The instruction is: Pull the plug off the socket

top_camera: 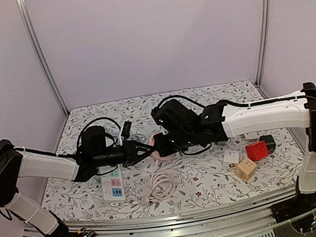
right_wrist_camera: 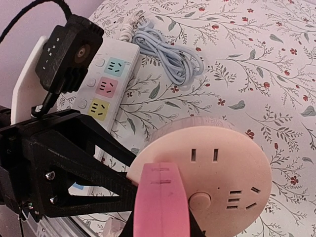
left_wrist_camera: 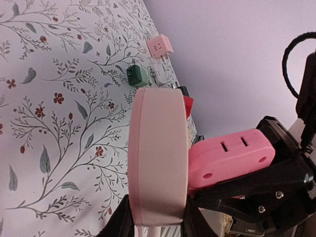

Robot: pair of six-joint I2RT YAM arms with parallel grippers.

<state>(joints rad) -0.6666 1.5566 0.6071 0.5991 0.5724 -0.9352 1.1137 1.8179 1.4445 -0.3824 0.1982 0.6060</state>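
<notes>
The socket is a round pale-pink disc (right_wrist_camera: 224,163), seen edge-on in the left wrist view (left_wrist_camera: 158,153). My left gripper (left_wrist_camera: 158,219) is shut on its rim, holding it above the floral table. The plug is a brighter pink block (right_wrist_camera: 160,202) pressed against the disc's face (left_wrist_camera: 229,158). My right gripper (right_wrist_camera: 160,222) is shut on it. Whether its prongs sit in the slots is hidden. In the top view both grippers meet at mid-table, the left (top_camera: 145,149) and the right (top_camera: 165,144).
A white power strip (top_camera: 113,185) with coloured outlets (right_wrist_camera: 111,74) lies under the left arm, with a coiled white cable (top_camera: 160,187) beside it. Red (top_camera: 256,150), green (top_camera: 267,142), beige (top_camera: 245,169) and white (top_camera: 231,156) adapters sit at the right. A black plug (top_camera: 126,127) lies farther back.
</notes>
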